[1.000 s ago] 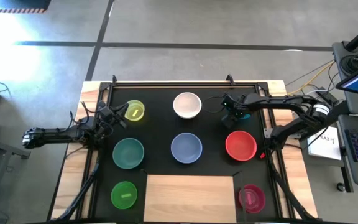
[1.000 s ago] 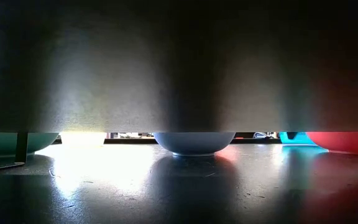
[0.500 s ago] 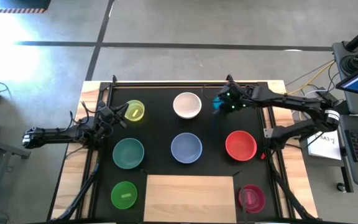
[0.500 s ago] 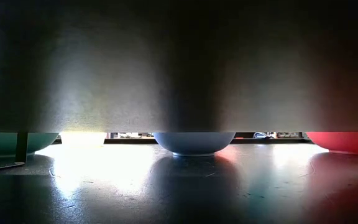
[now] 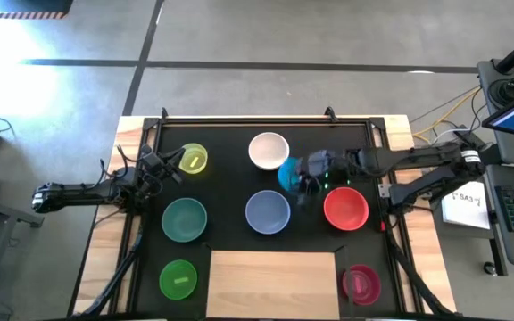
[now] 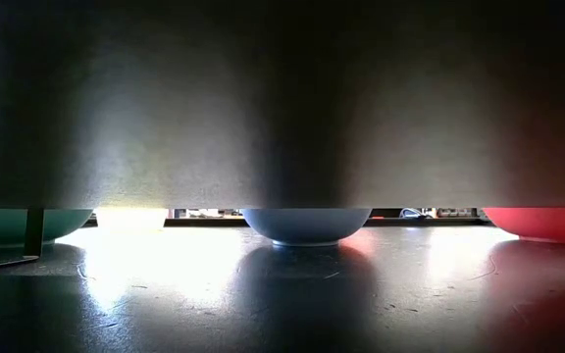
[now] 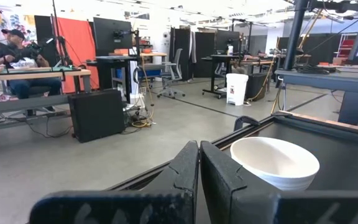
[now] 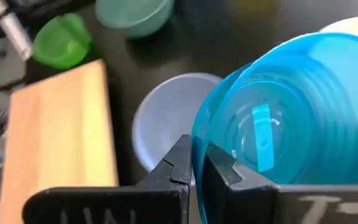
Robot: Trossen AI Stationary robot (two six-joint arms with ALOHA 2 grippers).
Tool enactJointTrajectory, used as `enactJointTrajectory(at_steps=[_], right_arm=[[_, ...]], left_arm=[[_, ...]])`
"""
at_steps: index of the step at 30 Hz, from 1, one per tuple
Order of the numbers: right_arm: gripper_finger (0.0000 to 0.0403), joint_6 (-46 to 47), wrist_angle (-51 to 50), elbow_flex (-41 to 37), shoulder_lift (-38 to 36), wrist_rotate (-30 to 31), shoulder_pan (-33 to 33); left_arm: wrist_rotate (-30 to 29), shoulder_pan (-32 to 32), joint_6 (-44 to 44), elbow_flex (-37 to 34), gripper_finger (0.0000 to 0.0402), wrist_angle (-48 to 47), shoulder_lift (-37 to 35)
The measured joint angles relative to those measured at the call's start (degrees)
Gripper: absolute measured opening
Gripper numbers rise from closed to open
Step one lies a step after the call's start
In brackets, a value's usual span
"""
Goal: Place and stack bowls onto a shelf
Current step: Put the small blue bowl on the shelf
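My right gripper (image 5: 303,175) hangs above the black mat between the white bowl (image 5: 269,150), the pale blue bowl (image 5: 268,211) and the red bowl (image 5: 345,208), shut on the cyan bowl (image 5: 288,174). The left gripper (image 5: 161,166) waits shut beside the yellow bowl (image 5: 192,159), its fingertips (image 7: 197,167) together. The teal bowl (image 5: 184,218), green bowl (image 5: 178,279) and magenta bowl (image 5: 360,283) stand on their bases. The pale wood shelf (image 5: 273,283) lies at the near edge. My right gripper holds the cyan bowl by its rim (image 8: 196,146), one finger (image 8: 179,163) outside the wall and the other (image 8: 221,169) inside. The bowl is lifted clear of the mat and tilted, its opening turned toward the wrist camera.
The low view shows only the pale blue bowl (image 6: 305,224), the red bowl, the teal bowl and the yellow bowl on the mat. Wooden strips and a black frame (image 5: 266,119) border the mat. A person sits at a desk (image 7: 17,56) in the room beyond.
The right gripper has lifted the cyan bowl clear from the mat's far right part, first toward the far edge, then toward the left and near side, to between the white and red bowls. The bowl has tipped. It has left the low view.
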State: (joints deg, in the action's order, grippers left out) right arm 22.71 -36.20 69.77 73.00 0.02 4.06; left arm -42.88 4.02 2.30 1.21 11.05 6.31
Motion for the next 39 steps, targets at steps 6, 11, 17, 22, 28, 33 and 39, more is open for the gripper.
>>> enactJointTrajectory(at_steps=[6,11,17,22,28,33,39], right_arm=[[0.0008,0.25,0.56,0.12,4.12,0.03,7.74],[0.0008,-0.03,0.75,0.12,7.6,-0.01,13.45],[0.0008,-0.1,1.25,0.12,10.97,-0.16,19.04],[0.0008,0.52,2.1,0.36,13.78,-2.44,24.1],[0.0008,-0.01,2.27,1.6,17.56,-3.63,29.62],[0.0008,-0.1,2.07,3.67,20.83,-3.81,32.87],[0.0008,0.22,2.28,6.93,23.84,-7.65,35.19]], left_arm=[[0.01,0.01,0.0,0.02,0.0,0.0,-0.01],[0.01,0.01,-0.01,0.02,0.0,0.0,0.0],[-0.01,0.0,0.01,0.0,0.0,0.0,-0.01],[-0.01,0.01,-0.01,0.02,0.0,0.0,0.0],[0.0,0.01,-0.01,0.0,0.0,0.0,-0.01],[-0.01,0.01,-0.01,0.0,0.0,-0.02,-0.02],[0.0,0.0,0.0,0.01,0.0,-0.49,0.0]])
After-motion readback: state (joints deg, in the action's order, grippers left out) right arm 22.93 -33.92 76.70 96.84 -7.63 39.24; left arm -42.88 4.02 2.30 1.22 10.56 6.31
